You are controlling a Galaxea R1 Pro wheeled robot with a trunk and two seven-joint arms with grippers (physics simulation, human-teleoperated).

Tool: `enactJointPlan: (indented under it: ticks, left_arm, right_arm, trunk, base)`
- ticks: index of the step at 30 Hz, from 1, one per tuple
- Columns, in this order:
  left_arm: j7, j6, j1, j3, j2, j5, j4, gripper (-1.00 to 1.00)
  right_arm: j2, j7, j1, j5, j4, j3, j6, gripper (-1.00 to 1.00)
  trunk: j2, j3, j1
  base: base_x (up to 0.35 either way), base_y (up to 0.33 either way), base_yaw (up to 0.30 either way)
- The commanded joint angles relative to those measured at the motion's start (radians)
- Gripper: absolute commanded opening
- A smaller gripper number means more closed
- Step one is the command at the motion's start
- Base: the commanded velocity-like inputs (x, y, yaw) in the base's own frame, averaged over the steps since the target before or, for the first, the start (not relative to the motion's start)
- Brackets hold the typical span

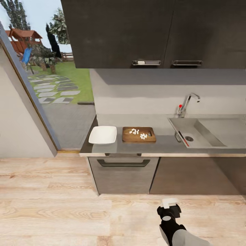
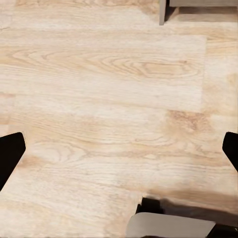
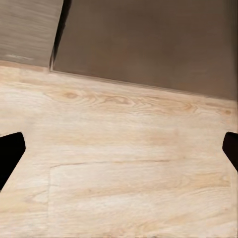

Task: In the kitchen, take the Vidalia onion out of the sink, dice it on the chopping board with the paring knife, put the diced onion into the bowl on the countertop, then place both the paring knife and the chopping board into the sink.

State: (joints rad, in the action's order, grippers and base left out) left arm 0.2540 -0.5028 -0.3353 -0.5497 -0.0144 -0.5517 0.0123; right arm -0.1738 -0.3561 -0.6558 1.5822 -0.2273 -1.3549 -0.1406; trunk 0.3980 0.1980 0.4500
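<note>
We note the countertop [image 1: 164, 145]; the sink [image 1: 205, 131] is cut off rightward. Chopping board [image 1: 139, 134] lies lengthwise along it, diced onion [image 1: 138, 133] on top, bowl [image 1: 103, 135] beside. Paring knife [image 1: 182, 137] leans against the sink's wall, hard to resolve. Both grippers are spread wide over the floor [image 2: 109, 99].

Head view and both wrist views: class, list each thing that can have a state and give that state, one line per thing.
diced onion: cut up, lying on the chopping board
chopping board: flat on the countertop, beside the bowl
bowl: upright, empty
paring knife: in the sink
upper cabinet doors: closed
left gripper: open, empty
right gripper: open, empty
</note>
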Motion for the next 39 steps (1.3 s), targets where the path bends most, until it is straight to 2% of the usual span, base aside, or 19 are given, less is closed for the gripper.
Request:
enactJointPlan:
  ticks: [1, 5, 9, 16, 21, 23, 25, 28, 29, 35, 39]
  left_arm:
    - [0.006, -0.002, -0.001, -0.009, -0.001, -0.004, -0.002, 1.0]
    - [0.006, -0.002, -0.001, -0.009, -0.001, -0.004, -0.004, 1.0]
    - [0.006, -0.002, -0.001, -0.009, -0.001, -0.004, -0.004, 1.0]
    - [0.006, -0.002, -0.001, -0.009, -0.001, -0.004, -0.005, 1.0]
    - [0.007, -0.002, -0.001, -0.009, -0.001, -0.004, -0.005, 1.0]
    - [0.006, -0.002, -0.001, -0.009, -0.001, -0.004, -0.005, 1.0]
    - [0.007, -0.002, -0.001, -0.009, -0.001, -0.004, -0.005, 1.0]
    - [0.007, -0.002, -0.001, -0.009, -0.001, -0.004, -0.005, 1.0]
    - [0.006, -0.002, -0.001, -0.009, -0.001, -0.004, -0.005, 1.0]
    - [0.006, -0.002, -0.001, -0.009, -0.001, -0.004, -0.005, 1.0]
    - [0.007, -0.002, -0.001, -0.009, -0.001, -0.004, -0.005, 1.0]
  right_arm:
    - [-0.001, 0.003, -0.007, 0.001, -0.001, -0.009, 0.006, 1.0]
    - [-0.001, 0.01, -0.031, -0.016, -0.002, -0.009, 0.025, 1.0]
    - [-0.001, 0.014, -0.074, -0.023, -0.003, -0.009, 0.089, 1.0]
    - [-0.001, 0.033, -0.22, -0.055, -0.003, -0.009, 0.254, 1.0]
    - [-0.001, 0.036, -0.372, -0.072, -0.004, -0.009, 0.4, 1.0]
    - [0.016, 0.036, -0.473, -0.075, -0.005, -0.009, 0.496, 1.0]
    - [0.032, 0.037, -0.541, -0.075, -0.006, -0.009, 0.558, 1.0]
    - [0.045, 0.037, -0.615, -0.076, -0.006, -0.01, 0.619, 1.0]
    - [0.048, 0.037, -0.661, -0.076, -0.006, -0.01, 0.656, 1.0]
    - [0.05, 0.044, -0.807, -0.076, -0.002, -0.01, 0.747, 1.0]
    - [0.05, 0.083, -0.909, -0.076, 0.0, -0.01, 0.821, 1.0]
  trunk:
    - [0.002, 0.002, 0.0]
    - [0.002, 0.002, 0.0]
    - [0.002, 0.002, 0.0]
    - [0.002, 0.002, 0.0]
    - [0.002, 0.002, 0.0]
    - [0.002, 0.002, 0.0]
    - [0.002, 0.002, 0.0]
    - [0.002, 0.002, 0.0]
    - [0.002, 0.002, 0.0]
    - [0.002, 0.002, 0.0]
    - [0.002, 0.002, 0.0]
  base:
    - [-0.313, 0.0, 0.0]
    - [-0.322, 0.0, 0.0]
    - [-0.327, 0.0, 0.0]
    - [-0.127, 0.0, 0.0]
    - [-0.011, 0.0, 0.0]
    - [-0.001, 0.0, 0.0]
    - [0.0, 0.0, 0.0]
    - [0.0, 0.0, 0.0]
    - [0.0, 0.0, 0.0]
    - [0.0, 0.0, 0.0]
    - [0.0, 0.0, 0.0]
